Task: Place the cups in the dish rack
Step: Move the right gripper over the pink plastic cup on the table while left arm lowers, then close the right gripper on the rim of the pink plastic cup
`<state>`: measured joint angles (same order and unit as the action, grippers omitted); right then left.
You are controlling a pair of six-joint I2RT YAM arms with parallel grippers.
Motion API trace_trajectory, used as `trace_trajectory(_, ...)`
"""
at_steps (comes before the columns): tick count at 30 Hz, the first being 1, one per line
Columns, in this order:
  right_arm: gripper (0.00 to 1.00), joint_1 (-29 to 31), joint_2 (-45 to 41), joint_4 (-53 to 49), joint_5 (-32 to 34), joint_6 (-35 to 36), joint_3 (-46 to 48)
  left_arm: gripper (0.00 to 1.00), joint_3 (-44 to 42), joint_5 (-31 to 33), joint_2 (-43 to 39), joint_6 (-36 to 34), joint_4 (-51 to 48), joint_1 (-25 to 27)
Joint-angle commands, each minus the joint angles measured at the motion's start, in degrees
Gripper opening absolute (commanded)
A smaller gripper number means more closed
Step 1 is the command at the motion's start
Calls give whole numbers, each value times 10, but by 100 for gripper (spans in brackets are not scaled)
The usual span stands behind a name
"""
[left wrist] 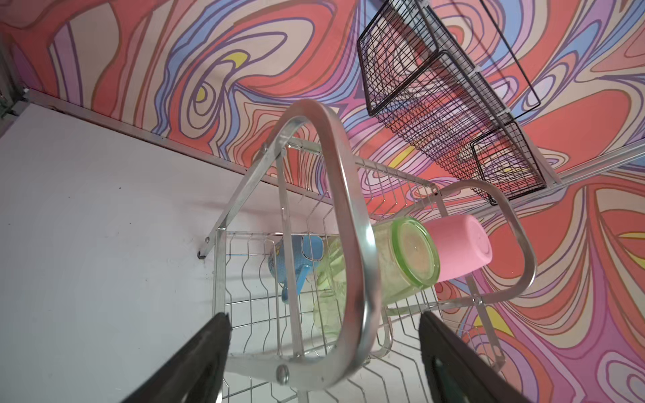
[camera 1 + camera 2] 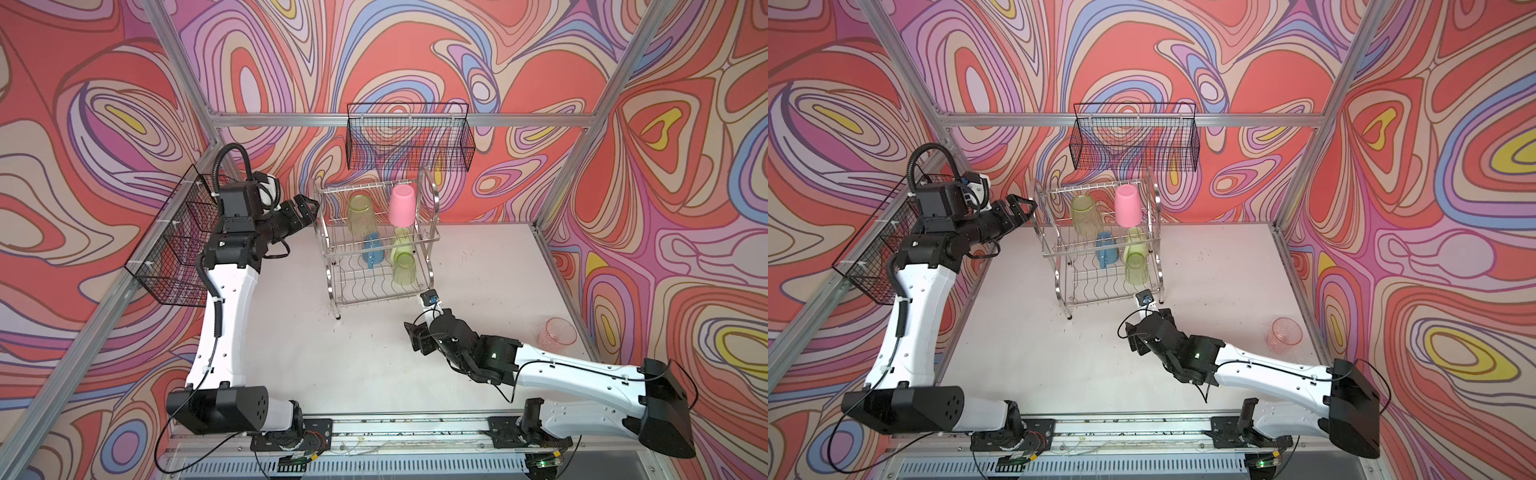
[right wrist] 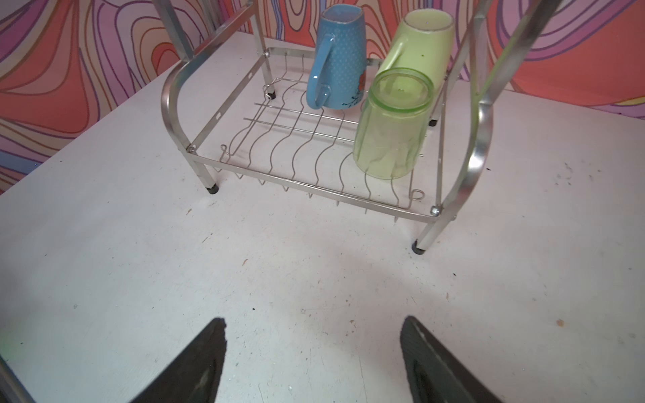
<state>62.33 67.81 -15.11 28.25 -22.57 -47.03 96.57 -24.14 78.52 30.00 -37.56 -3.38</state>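
Fingers of my right gripper [image 3: 314, 328] stand wide and empty above the table [image 3: 104, 244], with the clear pinkish cup [image 2: 559, 332] well off to its right. Beyond, the dish rack [image 3: 174, 104] holds five upturned cups [image 2: 402, 205], and my left gripper [image 2: 309, 209] is spread wide, straddling its left handle [image 1: 352, 244].

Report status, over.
Left tool open at dish rack handle; right tool open, empty. Five cups racked; pinkish cup on table, right side. Nothing blocking.
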Motion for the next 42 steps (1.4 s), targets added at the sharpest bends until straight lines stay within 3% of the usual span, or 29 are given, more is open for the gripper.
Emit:
trace_trajectory(1,81,3,-13,-137,58,-78,-38,87,-33,31,-50,-21,-7,-1)
trace_trajectory(9,78,-12,-6,-362,68,-235,-115,86,-117,25,-156,-80,-13,35)
trace_trajectory(13,76,-29,-11,-423,33,-274,-139,86,-146,38,-193,-122,-14,91)
trace_trajectory(20,73,-36,22,-530,-24,-327,-164,85,-208,7,-260,-148,7,150)
trace_trajectory(26,69,-36,32,-534,-72,-338,-153,85,-237,21,-289,-166,-8,203)
trace_trajectory(42,48,-53,48,-488,-125,-333,-99,84,-308,25,-327,-149,-49,235)
